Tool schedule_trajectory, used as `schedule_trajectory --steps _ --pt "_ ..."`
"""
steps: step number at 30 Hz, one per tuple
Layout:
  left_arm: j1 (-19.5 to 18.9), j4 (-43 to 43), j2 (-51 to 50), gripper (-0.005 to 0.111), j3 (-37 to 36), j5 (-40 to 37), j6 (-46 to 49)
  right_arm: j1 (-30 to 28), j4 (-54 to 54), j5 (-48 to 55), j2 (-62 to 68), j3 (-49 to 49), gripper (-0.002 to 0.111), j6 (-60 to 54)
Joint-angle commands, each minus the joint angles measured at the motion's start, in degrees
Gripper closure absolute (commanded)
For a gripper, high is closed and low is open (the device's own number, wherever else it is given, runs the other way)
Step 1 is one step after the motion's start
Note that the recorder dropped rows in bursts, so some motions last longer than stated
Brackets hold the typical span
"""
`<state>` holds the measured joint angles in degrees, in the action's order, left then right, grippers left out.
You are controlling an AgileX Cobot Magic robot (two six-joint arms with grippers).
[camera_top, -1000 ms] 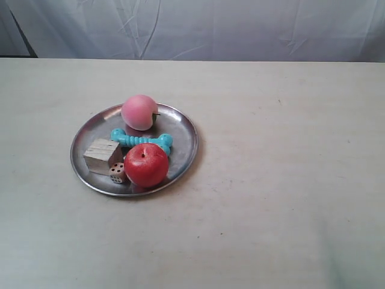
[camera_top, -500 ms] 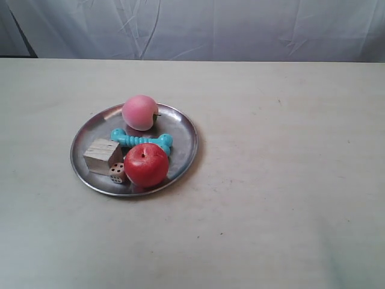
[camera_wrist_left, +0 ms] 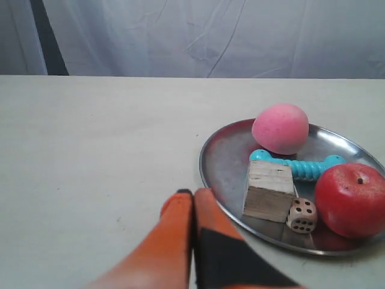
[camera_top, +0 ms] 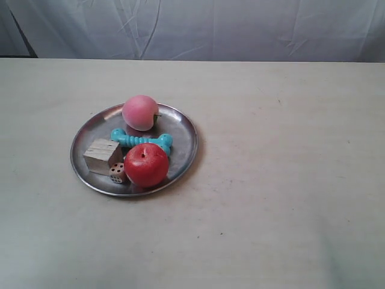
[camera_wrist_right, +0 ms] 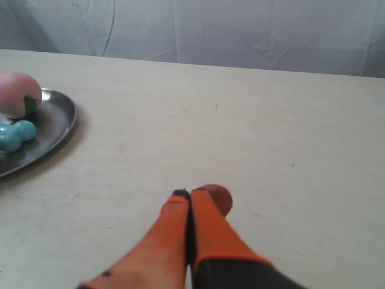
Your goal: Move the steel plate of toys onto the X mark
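The steel plate (camera_top: 89, 136) lies on the pale table, left of centre in the exterior view. On it are the pink peach (camera_top: 140, 112), turquoise bone (camera_top: 141, 140), red apple (camera_top: 146, 164), wooden block (camera_top: 102, 155) and die (camera_top: 118, 173). No arm shows in the exterior view. My left gripper (camera_wrist_left: 192, 194) is shut and empty, its tips well above the table, not close to the plate. My right gripper (camera_wrist_right: 191, 193) is shut and empty over bare table, well away from the plate (camera_wrist_right: 58, 118). I cannot make out the X mark.
A wrinkled pale cloth (camera_top: 240, 27) hangs behind the table's far edge, with a dark strip (camera_top: 18, 30) at its left end. Pale tabletop (camera_top: 289, 168) stretches to the right of the plate in the exterior view.
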<state>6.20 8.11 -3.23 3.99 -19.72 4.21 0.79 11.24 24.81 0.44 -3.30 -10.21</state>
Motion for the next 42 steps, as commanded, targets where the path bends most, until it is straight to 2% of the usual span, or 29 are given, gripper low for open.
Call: schedule_trajectory --steps 1,42 --pt "0.1 -0.3 3.2 0.107 -3.7 0.9 -1.0 -0.2 -0.1 -0.6 -0.4 0.2 0.108 -0.1" --pt "0.1 -0.2 3.2 0.107 -4.0 2.1 -0.9 -0.2 -0.1 -0.6 -0.4 0.2 0.108 -0.1"
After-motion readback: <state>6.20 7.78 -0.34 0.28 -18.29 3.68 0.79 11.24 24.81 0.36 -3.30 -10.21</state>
